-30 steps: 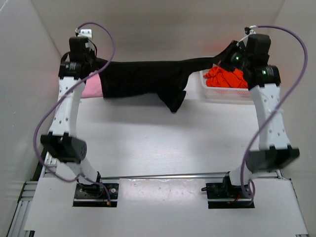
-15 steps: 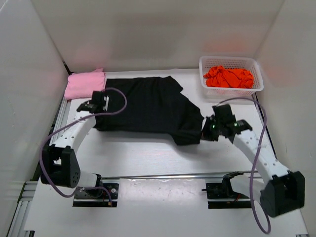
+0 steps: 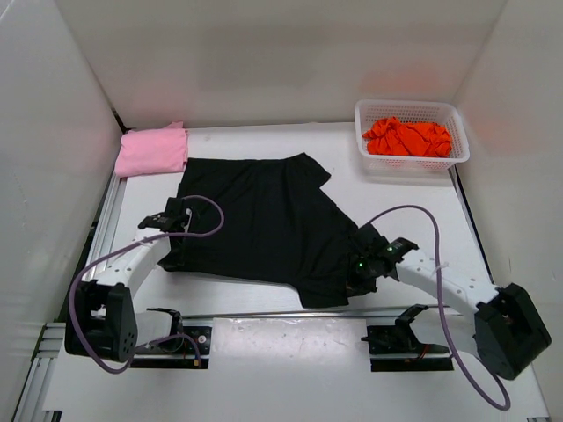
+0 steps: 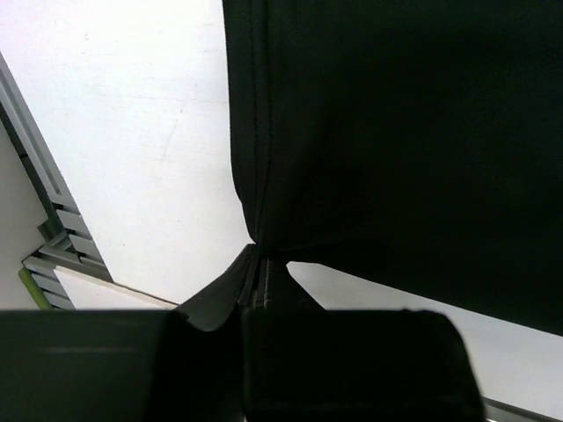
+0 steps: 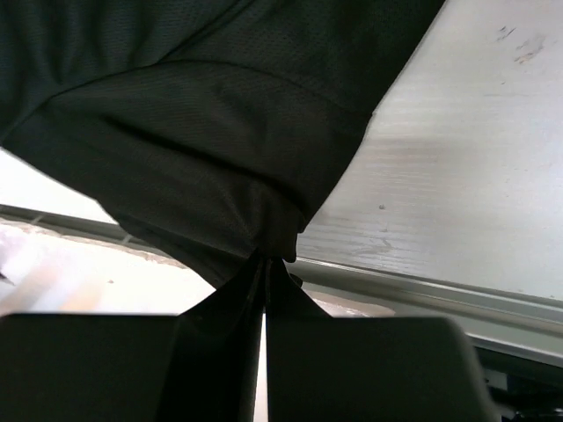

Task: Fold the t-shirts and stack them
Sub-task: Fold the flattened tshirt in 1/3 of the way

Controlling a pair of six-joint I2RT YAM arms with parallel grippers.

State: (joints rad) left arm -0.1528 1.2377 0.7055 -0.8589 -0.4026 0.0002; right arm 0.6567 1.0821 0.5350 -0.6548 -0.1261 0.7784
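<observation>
Left hand point(image 4: 262, 264): pinching your black t-shirt's point(image 3: 264, 220) near-left edge.
Right hand point(image 5: 264, 260): pinching its near-right corner.
Lie: cloth spreads away from both, long axis between them.

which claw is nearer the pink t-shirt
Left. The left claw is a short way in front of the pink t-shirt; the right claw is across the table, front right.

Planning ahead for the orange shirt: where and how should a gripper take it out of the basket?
Probably pinch a raised fold near the middle of the orange shirt, coming straight down from above. It lies crumpled inside the basket, whose walls block a sideways approach, and no hem or shoulder is spread out to aim at.
</observation>
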